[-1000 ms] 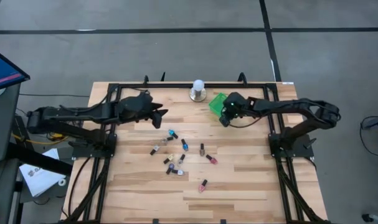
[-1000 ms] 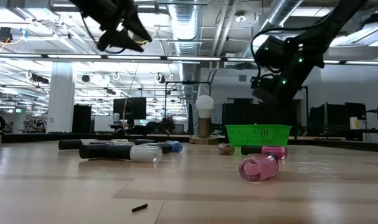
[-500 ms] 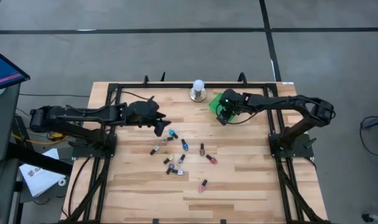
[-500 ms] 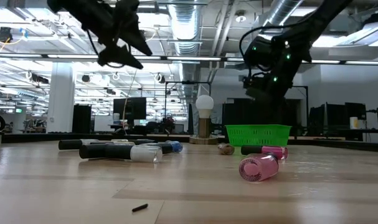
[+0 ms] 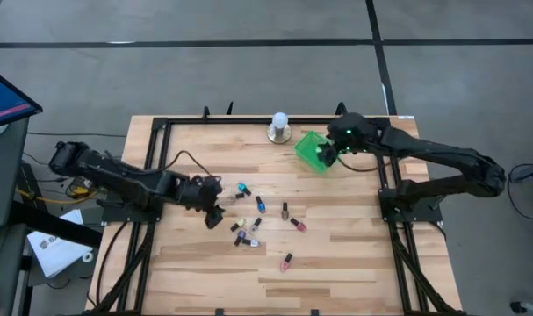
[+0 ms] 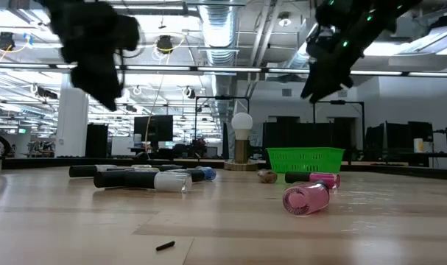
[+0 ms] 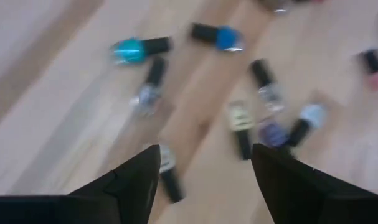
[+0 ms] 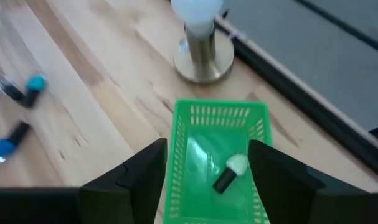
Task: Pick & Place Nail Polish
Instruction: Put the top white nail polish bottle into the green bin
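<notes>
Several nail polish bottles (image 5: 260, 204) lie on their sides, scattered over the middle of the wooden table; the left wrist view shows them too (image 7: 241, 124). My left gripper (image 7: 204, 165) hangs open above the left end of the scatter (image 5: 215, 217), with a pale, dark-capped bottle (image 7: 167, 171) below it. My right gripper (image 8: 207, 162) is open and empty above the green basket (image 8: 182, 155) at the far right (image 5: 327, 156). One white, dark-capped bottle (image 8: 229, 171) lies on the basket's floor.
A white-domed lamp on a metal base (image 5: 278, 129) stands just left of the basket (image 5: 310, 149), at the far edge. A pink bottle (image 6: 305, 199) lies nearest the low camera. A black frame rail (image 5: 248, 121) runs along the table's far edge.
My left gripper has swung toward the table's near edge and down over the scattered bottles, tipping more steeply downward. My right gripper has risen from close over the green basket to well above it. The bottles on the table have not moved.
</notes>
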{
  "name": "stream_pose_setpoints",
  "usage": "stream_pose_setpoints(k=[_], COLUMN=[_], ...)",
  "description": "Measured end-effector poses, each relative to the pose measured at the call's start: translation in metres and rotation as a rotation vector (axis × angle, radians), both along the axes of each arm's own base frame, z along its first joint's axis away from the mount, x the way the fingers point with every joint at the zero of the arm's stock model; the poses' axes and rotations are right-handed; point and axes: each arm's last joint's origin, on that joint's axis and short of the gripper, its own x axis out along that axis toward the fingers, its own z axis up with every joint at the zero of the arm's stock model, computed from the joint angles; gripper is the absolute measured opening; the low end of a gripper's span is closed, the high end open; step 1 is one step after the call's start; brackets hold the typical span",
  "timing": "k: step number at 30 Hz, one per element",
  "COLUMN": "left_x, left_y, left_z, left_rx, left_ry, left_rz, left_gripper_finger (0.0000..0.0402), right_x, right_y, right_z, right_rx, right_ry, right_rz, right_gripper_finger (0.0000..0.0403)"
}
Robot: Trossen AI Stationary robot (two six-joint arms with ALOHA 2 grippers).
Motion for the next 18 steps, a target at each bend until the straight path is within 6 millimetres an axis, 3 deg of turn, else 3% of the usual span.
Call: stream_pose_setpoints(k=[4,11,18], left_x=[-0.006,-0.024,-0.027], left_y=[-0.010,-0.005,-0.005], left_z=[-0.010,-0.050,-0.062], left_rx=[0.078,-0.002,-0.067], left_ry=[-0.010,0.054,0.021], left_rz=[0.050,0.270,0.302], left_gripper_finger=[0.0243,0.0259,0.0265], right_x=[-0.008,-0.009,-0.004], right_y=[0.004,0.004,0.002], right_z=[0.011,0.013,0.006], right_rx=[-0.017,-0.020,-0.005], right_ry=[-0.058,-0.068,-0.038], right_rz=[-0.010,-0.012,-0.012], right_gripper_finger=[0.0205,0.0209,0.0210])
